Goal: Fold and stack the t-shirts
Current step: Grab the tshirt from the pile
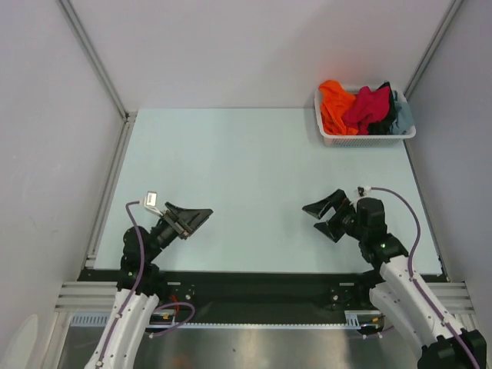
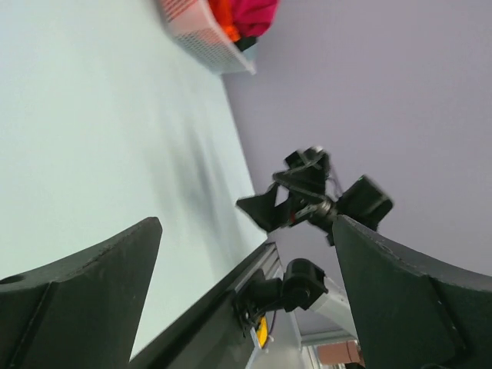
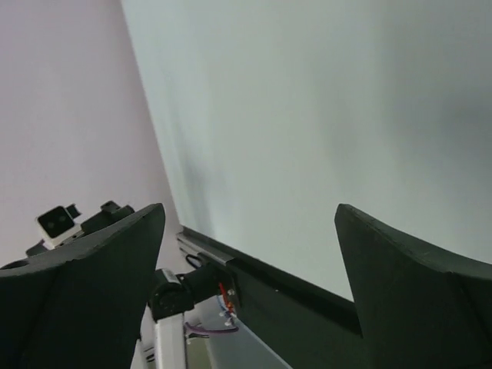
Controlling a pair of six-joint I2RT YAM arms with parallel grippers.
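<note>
White mesh basket heaped with crumpled t-shirts, orange, crimson, black, grey-blue, left gripper and right gripper both splayed wide

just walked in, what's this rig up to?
Nothing is being handled yet. The left gripper and right gripper are both open and empty, held low over the near part of the table and facing each other. The t-shirts, orange, crimson-pink, black and grey-blue, sit heaped in the white basket at the far right corner. No shirt is out on the table or folded.
</note>
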